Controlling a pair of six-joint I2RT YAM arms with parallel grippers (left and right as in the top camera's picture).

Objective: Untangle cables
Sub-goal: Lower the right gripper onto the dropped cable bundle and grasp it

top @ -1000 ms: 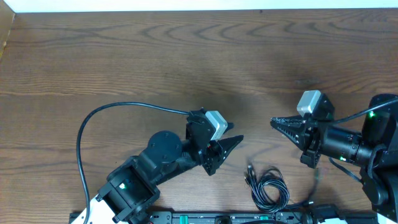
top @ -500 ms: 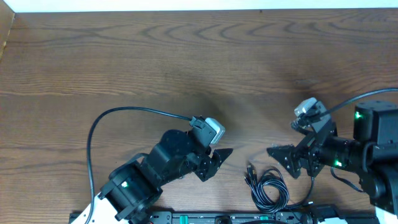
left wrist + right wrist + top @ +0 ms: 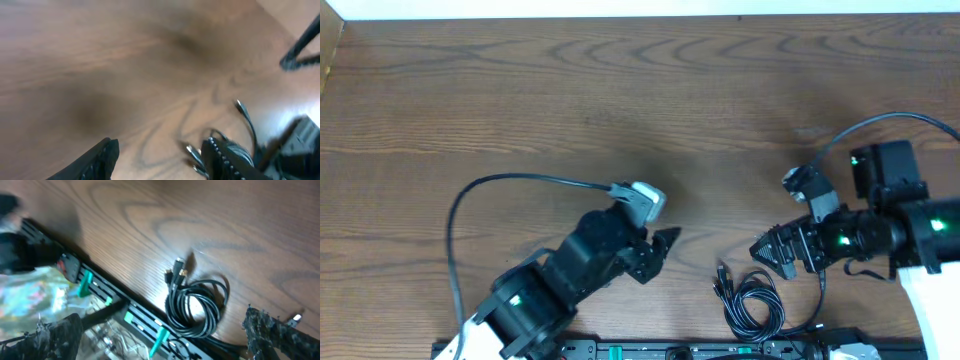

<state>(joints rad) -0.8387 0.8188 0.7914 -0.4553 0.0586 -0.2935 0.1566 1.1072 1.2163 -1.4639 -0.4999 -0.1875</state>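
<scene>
1. Cables [image 3: 750, 302]: one coiled bundle at the table's [image 3: 520, 100] 5 o'clock edge.
2. Right gripper [image 3: 772, 252]: jaws spread wide, holding nothing; cables at its 7 o'clock.
3. Left gripper [image 3: 662, 243]: jaws parted, holding nothing; cables at its 4 o'clock.

The left wrist view is partly smeared, but the cables [image 3: 248, 125] are fairly clear, their coil partly behind a finger [image 3: 220, 165] of the left gripper [image 3: 159, 155] and cut by the bottom edge. In the right wrist view both fingers [image 3: 55, 337] of the right gripper [image 3: 160, 330] run off the bottom, and a pale blurred mass [image 3: 30, 292] at the left cannot be identified. From overhead the plugs [image 3: 721, 280] are too small to tell apart
</scene>
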